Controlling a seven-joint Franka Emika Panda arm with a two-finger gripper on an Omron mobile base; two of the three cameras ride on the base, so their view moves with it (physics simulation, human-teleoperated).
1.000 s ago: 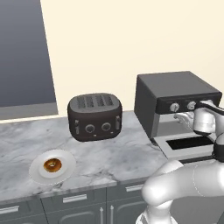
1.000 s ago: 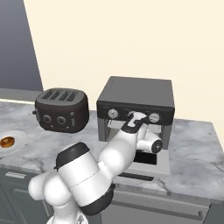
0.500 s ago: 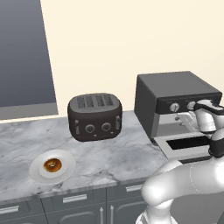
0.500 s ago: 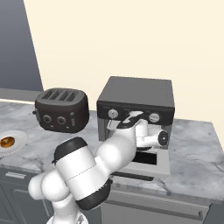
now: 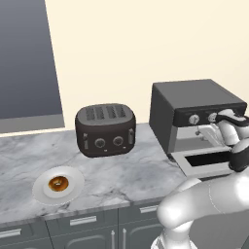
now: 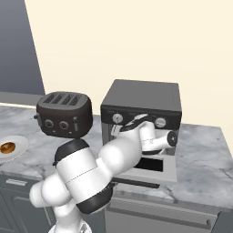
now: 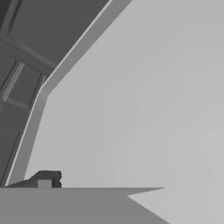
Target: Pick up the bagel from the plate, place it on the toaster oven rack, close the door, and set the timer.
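Jaws could not be read as spread or pressed together: the gripper (image 5: 220,127) was seen at the front of the toaster oven (image 5: 194,104), just under its knob panel, with its fingers hidden against the oven's open mouth. Nothing was seen held in it. The bagel (image 5: 58,184) was found lying on the plate (image 5: 73,176), well to the left of the toaster oven, beyond the dark four-slot toaster (image 5: 105,129). The door (image 6: 152,177) was seen lowered flat in front of the toaster oven, so the chamber stood open. Judged from this, the picking up of the bagel had not been done; its placing on the toaster oven rack, the closing of the door and the setting of the timer were all left.
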